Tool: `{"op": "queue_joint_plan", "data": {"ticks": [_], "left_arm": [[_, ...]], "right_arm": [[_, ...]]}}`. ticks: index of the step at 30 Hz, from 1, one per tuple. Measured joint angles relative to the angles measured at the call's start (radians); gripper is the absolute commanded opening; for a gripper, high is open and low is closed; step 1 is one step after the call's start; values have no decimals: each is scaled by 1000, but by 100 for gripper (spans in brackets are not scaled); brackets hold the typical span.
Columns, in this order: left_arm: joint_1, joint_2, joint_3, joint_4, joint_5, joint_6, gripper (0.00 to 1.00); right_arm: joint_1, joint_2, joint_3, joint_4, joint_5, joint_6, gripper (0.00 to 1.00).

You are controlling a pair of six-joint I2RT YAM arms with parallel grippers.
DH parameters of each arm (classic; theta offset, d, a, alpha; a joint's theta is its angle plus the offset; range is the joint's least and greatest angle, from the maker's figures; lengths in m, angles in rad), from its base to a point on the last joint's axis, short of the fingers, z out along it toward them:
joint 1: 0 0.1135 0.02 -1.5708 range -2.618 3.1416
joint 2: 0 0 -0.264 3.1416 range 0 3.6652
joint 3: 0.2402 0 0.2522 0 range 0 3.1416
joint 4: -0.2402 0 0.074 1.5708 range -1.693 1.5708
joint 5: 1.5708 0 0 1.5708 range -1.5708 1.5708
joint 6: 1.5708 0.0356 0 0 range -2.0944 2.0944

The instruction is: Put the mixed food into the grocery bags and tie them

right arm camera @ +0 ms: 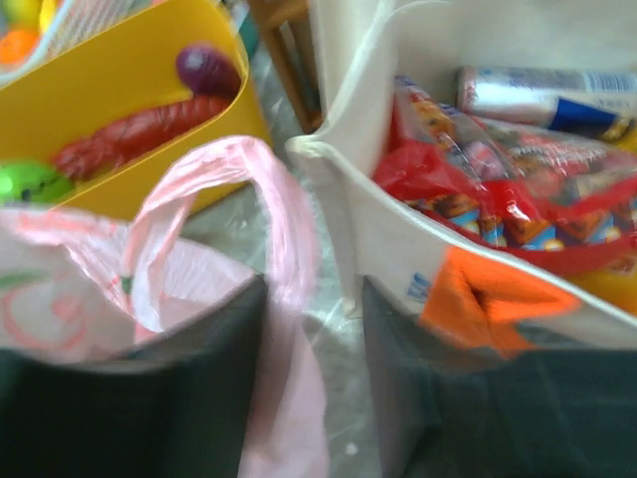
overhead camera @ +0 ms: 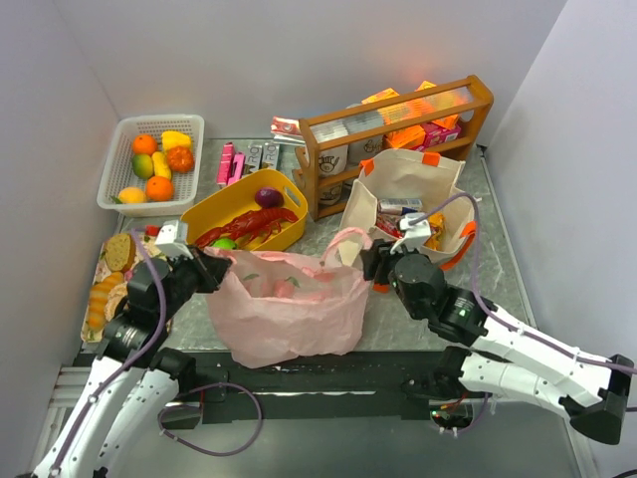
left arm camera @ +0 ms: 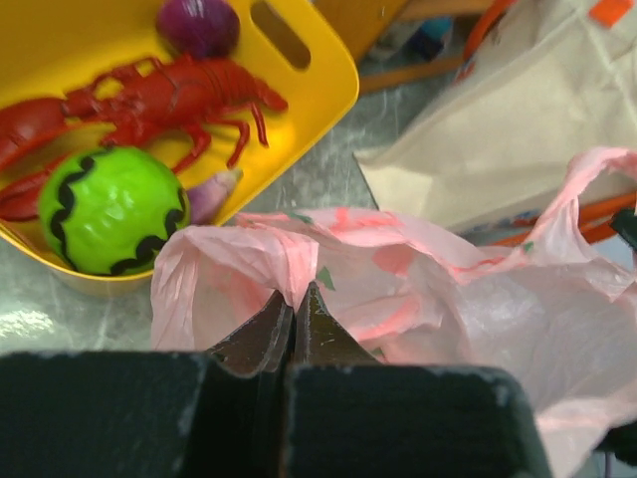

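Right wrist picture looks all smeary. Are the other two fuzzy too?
Right wrist view: blurred all over, the pink bag handle and snack packets soft. Left wrist view: crisp on the green ball, dark and featureless at the bottom. Top external view: sharp, evenly lit.

no text, label or number can be read.

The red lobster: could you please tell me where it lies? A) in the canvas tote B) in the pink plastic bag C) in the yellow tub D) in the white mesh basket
C: the red lobster lies inside the yellow tub, beside the green ball.
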Motion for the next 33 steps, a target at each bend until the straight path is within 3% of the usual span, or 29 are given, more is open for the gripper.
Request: {"op": "queue_joint_plan", "data": {"ticks": [8, 13, 22, 33], "left_arm": [[0, 46, 15, -40, 79, 0, 1], [0, 21, 49, -51, 94, -3, 1], [0, 19, 49, -81, 97, -26, 1], [1, -24, 49, -105, 96, -55, 1]], "right_arm": [[111, -34, 154, -5, -85, -119, 78], [126, 33, 270, 14, -92, -147, 83], [128, 266, 315, 3, -311, -208, 87], [208, 695, 536, -59, -573, -317, 87]]}}
